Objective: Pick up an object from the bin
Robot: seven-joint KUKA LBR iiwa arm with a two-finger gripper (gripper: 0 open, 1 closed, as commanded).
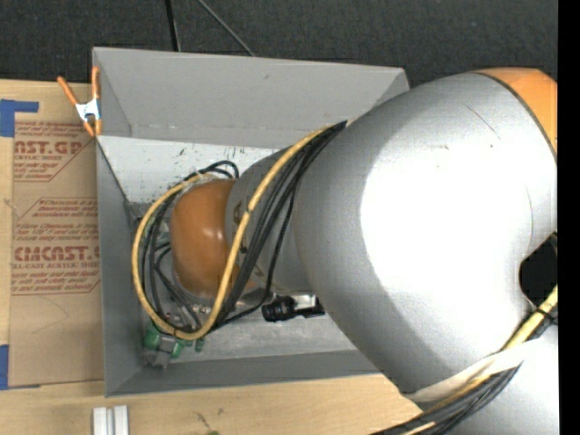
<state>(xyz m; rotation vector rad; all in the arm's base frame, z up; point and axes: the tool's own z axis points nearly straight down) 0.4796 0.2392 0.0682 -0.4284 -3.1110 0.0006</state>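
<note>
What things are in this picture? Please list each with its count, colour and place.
grey metal bin: one, grey, mid-view.
small green thing: one, green, bin's lower left corner; kind unclear.
short black cylinder with silver end: one, bin floor beside arm; perhaps a plug.
silver robot arm: one, reaching in from the right.
orange wrist cover: one, over the bin's left half.
yellow and black cables: one bundle, looped around the cover.

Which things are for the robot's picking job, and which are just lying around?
For the job: the arm; the grey bin; a small green thing in its near left corner.
Just lying about: the black cable beyond the bin.
</note>
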